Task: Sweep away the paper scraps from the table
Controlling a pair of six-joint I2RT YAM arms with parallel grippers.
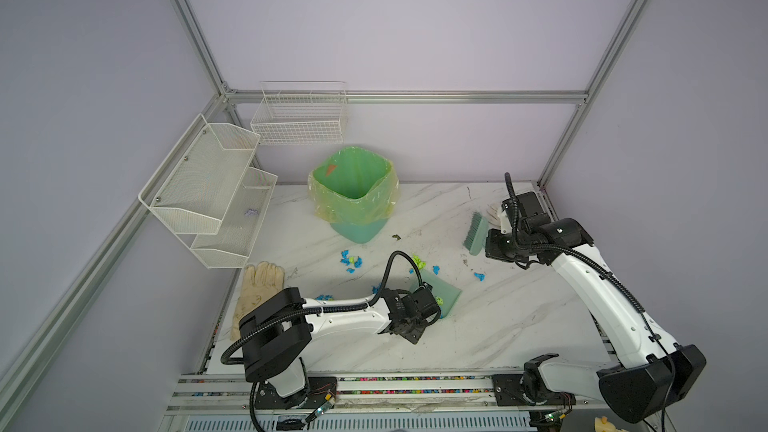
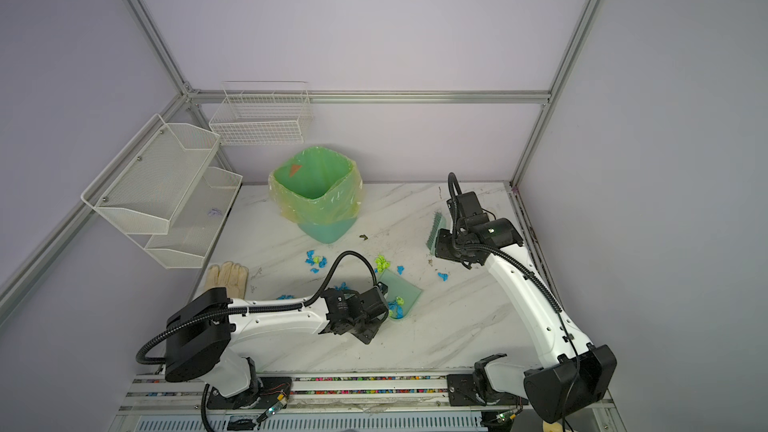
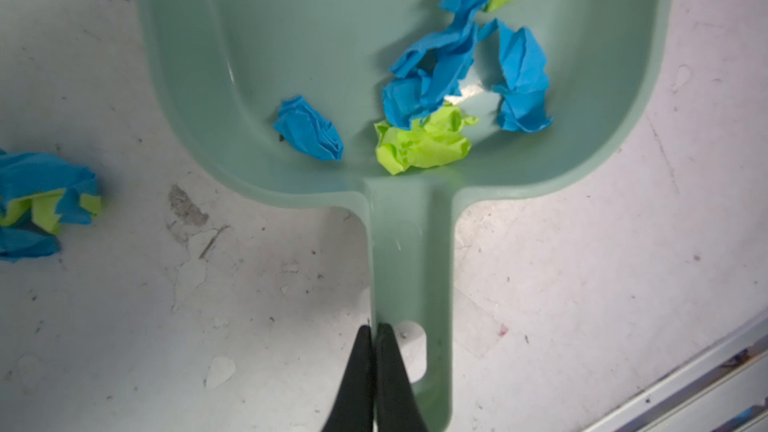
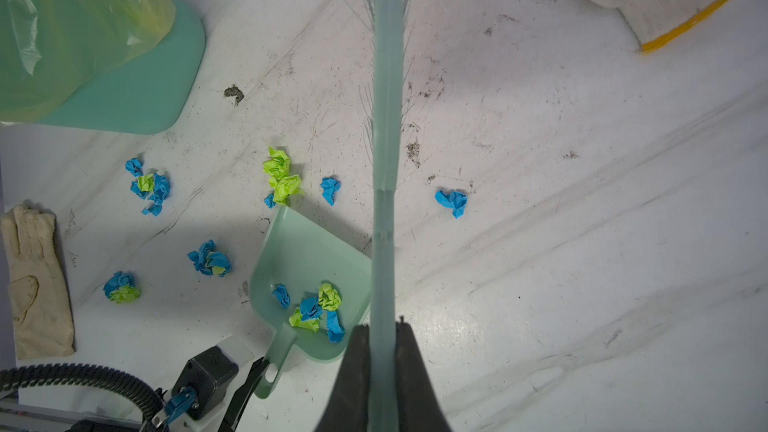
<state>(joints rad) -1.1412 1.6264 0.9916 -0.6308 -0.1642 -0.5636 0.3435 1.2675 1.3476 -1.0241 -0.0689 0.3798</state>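
The left gripper (image 3: 376, 332) has its jaws nipped narrow on one side wall of the pan (image 3: 291, 35) handle, close to the handle's hanging hole. The pan rests on the table (image 3: 124, 305), and its scoop runs straight ahead of the fingertips. Several scraps (image 3: 432, 72) lie inside the scoop at the end nearest the gripper. They are blue and yellow-green wads bunched together, with one blue wad a little apart from the rest.

The right gripper (image 4: 384, 332) clamps the brush (image 4: 388, 118) by its handle, one jaw on each side. The brush reaches straight out ahead of the tips, with its bristles at the far end (whether they touch the table cannot be told). In both top views this gripper is well apart from the left one.

More scraps lie loose on the table. In a top view a yellow-green clump (image 1: 417, 260) sits just beyond the pan's open lip, and a single blue wad (image 1: 479, 276) lies between the pan and the brush. A mixed cluster (image 1: 351, 259) lies farther from the pan, toward the bin (image 1: 353, 189). In the right wrist view two more blue-and-green clumps (image 4: 210, 259) lie beside the pan, toward the glove (image 4: 37, 284) and near the left arm.
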